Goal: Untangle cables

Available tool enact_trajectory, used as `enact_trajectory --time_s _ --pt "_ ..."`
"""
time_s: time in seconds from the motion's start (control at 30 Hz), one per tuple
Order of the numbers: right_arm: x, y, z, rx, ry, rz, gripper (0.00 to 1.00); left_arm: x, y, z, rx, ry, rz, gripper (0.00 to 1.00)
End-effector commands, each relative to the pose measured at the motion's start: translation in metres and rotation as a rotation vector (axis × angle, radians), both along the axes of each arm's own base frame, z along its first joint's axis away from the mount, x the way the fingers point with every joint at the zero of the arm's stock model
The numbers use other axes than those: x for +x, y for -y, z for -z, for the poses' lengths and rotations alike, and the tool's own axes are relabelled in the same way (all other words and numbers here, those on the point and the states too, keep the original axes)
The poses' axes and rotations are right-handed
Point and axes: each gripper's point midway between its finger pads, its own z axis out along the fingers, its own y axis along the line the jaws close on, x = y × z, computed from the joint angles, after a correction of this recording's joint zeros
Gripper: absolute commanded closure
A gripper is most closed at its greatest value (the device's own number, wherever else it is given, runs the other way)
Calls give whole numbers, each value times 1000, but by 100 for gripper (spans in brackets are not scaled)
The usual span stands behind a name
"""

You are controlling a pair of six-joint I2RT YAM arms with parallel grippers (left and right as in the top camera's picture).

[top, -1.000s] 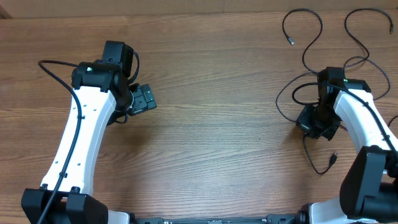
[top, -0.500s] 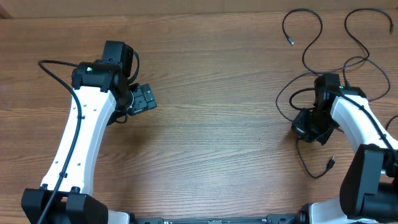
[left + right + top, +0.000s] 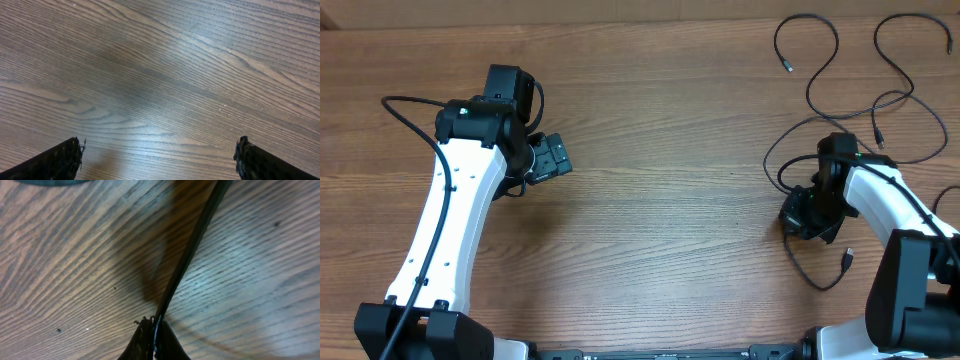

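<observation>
The cables (image 3: 810, 16) lie in loose black loops at the far right of the surface (image 3: 670, 250) — the right pincer (image 3: 152, 330) is clamped on one cable (image 3: 192, 250) there — while the left pincer (image 3: 159, 157) hangs with fingers wide apart, holding nothing, well away.

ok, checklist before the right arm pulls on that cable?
1. Grip: right fingers shut on one cable: ok.
2. Free side: left fingers open, nothing between them, bare table below: ok.
3. Held cable free of the other cables: cannot tell; loops overlap beside the right arm in the overhead view.
4. Loose plug end visible on the table: ok. Whether it belongs to the held cable: cannot tell.
5. Left arm away from the cables: ok.
</observation>
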Motion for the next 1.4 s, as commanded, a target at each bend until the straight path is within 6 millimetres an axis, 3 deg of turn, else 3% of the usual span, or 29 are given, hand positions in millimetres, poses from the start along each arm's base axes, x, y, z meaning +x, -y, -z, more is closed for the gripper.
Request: enact_trajectory --time_s 0.0,0.3,0.7,0.8,0.87,0.93,1.0,1.23,1.37 --pt "4 -6 -4 23 37 -28 96 3 -3 -3 15 11 13 1" --pt "21 -12 -6 68 126 -96 96 3 -3 -3 15 11 13 0" --pt "10 -16 -6 87 82 -93 90 3 -3 -3 15 11 13 1" --pt "9 -16 -7 88 77 -92 80 3 -3 -3 15 11 13 0" --pt "8 -16 -7 88 74 -92 61 3 -3 -3 15 11 13 0" --pt "8 -16 -7 88 74 -92 35 3 -3 -3 15 11 13 0" --pt "8 -16 -7 88 74 -92 23 3 -3 -3 15 11 13 1" --pt "4 -16 -7 89 53 -86 18 3 -3 -3 15 11 13 1" --pt "-5 -10 -6 46 -4 8 16 3 -3 -3 15 11 13 1"
